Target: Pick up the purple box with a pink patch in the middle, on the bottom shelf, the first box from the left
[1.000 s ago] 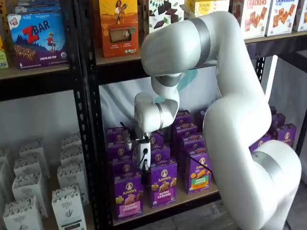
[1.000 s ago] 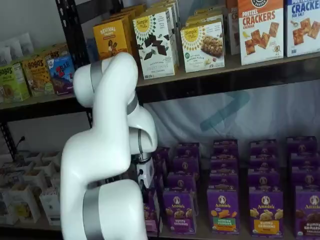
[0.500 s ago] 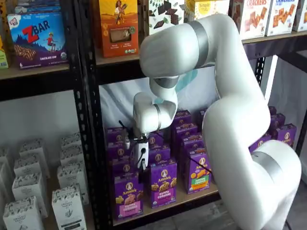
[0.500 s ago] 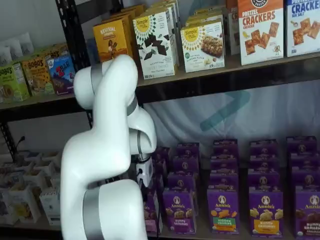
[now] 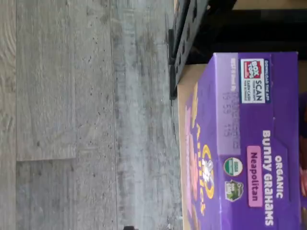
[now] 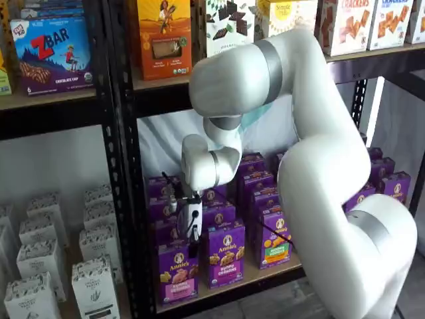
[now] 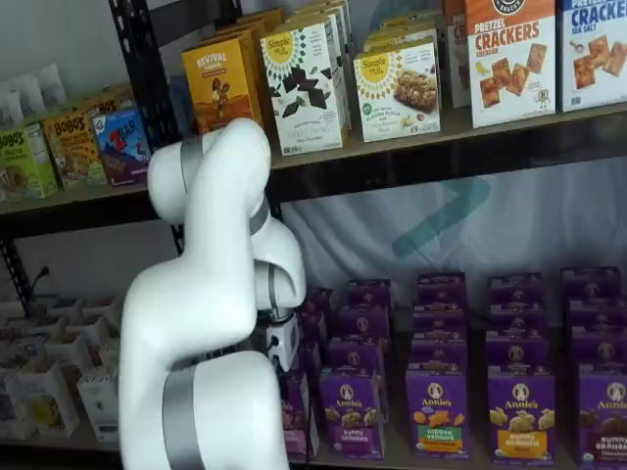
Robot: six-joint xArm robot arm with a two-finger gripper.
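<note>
1. We see the gripper (image 6: 192,247) hanging just above the purple box (image 6: 177,271); its fingers show as a dark shape, and it stands wide, gripping nothing.
2. That box stands upright at the front of the bottom shelf (image 6: 232,287), leftmost.
3. The wrist view shows its top, marked Neapolitan.

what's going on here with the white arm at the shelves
A white robot arm is reaching toward the pale wooden bottom shelf, which is stocked with purple cartons. Its gripper hangs just above the upright purple box with a pink band at the front of the left row. The box stands on the shelf, not yet lifted. The fingers are too small and dark to judge in a shelf view. The wrist view shows that box's top, labelled Bunny Grahams Neapolitan.
</note>
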